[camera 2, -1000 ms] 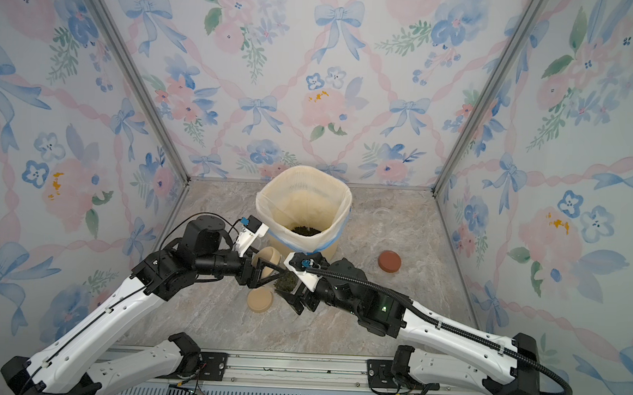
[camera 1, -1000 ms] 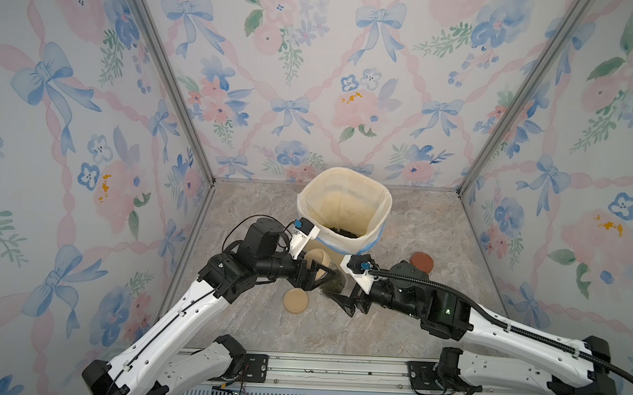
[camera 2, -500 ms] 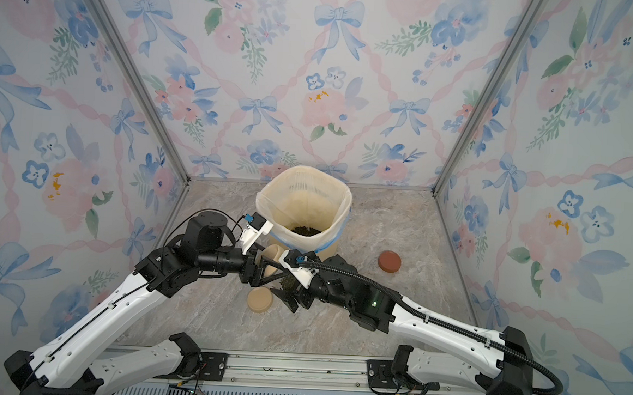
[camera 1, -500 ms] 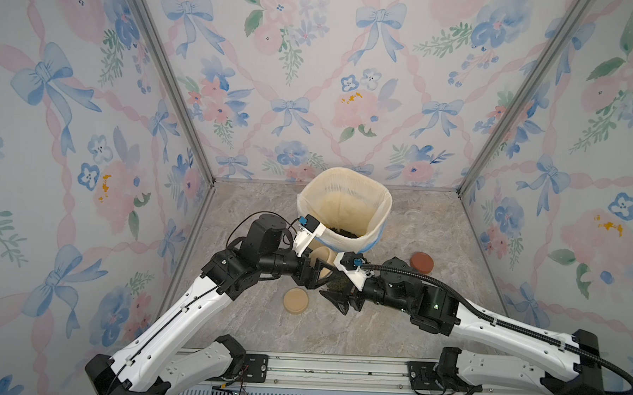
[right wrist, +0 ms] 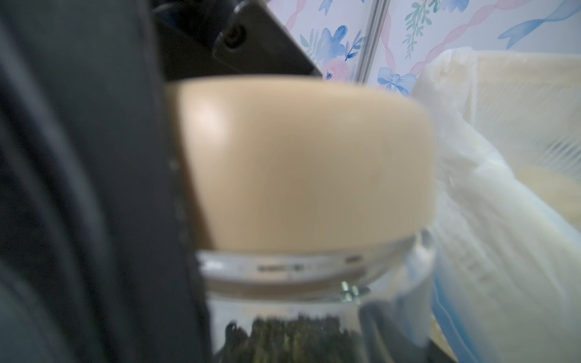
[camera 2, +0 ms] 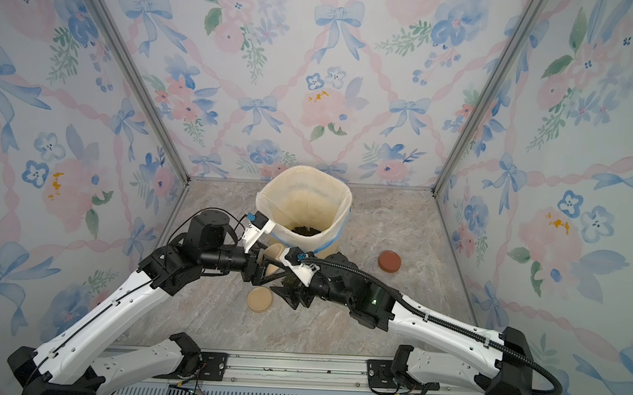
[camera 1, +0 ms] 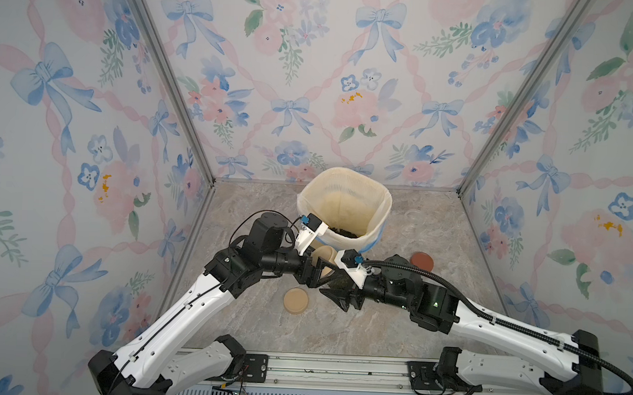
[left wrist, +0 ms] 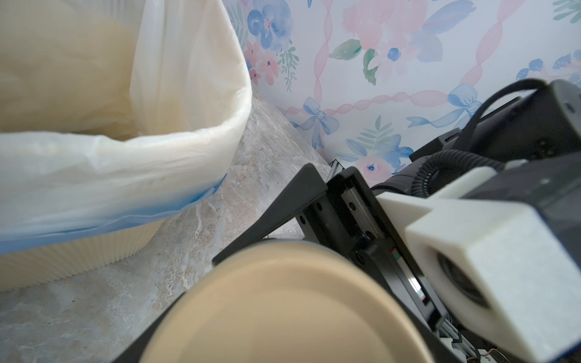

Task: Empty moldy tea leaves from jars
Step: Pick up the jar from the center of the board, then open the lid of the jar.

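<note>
A clear glass jar with a tan lid is held in the air just in front of the bin, dark moldy tea leaves inside it. My left gripper is shut on that lid, seen in both top views. From the other side my right gripper is shut round the jar's glass body; one of its fingers shows past the lid. More tea leaves lie in the bottom of the bin.
The tall cream ribbed bin with a white liner stands at the back centre, almost touching the jar. A loose tan lid lies flat in front of the grippers. A reddish-brown lid lies to the right.
My right gripper has stayed at the jar and its jaws have narrowed from wide open. The left gripper has kept its hold on the lid.
</note>
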Controlling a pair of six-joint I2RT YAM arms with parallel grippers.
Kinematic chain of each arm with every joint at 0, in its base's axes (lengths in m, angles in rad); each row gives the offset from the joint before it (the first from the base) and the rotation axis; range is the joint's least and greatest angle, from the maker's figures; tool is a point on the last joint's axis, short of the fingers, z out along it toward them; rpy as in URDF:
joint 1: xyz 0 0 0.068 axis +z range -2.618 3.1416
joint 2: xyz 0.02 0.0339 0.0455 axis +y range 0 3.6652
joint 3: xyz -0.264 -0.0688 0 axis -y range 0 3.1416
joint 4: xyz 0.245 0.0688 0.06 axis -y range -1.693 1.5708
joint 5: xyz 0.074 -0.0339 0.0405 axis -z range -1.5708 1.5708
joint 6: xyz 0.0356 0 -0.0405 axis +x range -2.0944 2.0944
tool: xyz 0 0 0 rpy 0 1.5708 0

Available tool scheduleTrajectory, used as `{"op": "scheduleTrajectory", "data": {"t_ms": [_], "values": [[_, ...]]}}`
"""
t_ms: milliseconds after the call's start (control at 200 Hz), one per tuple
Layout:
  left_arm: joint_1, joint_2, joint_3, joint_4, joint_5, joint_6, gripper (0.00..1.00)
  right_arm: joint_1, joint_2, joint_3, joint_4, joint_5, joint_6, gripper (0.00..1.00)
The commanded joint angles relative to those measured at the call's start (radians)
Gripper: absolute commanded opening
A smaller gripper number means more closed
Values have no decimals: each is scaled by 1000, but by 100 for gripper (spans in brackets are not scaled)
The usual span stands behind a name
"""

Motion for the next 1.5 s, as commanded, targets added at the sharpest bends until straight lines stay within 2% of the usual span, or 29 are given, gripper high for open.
{"op": "scheduleTrajectory", "data": {"t_ms": [0,155,255,355,385,1040,1495], "values": [[-5,-1,42,66,53,19,57,-15,-7,13,-10,-6,0,79],[-7,-1,39,66,55,21,65,-14,-27,2,17,1,-4,71],[-5,-12,37,68,38,26,83,-16,-40,-2,27,5,-3,68],[-6,-25,36,68,24,32,92,-17,-56,-8,33,6,-3,67],[-6,-27,35,67,24,35,98,-19,-61,-8,32,5,-5,67],[-6,-37,31,75,8,63,98,-50,-92,-5,-28,-47,8,66],[-6,-38,13,82,7,49,82,-51,-85,-2,-22,-32,13,66]]}}
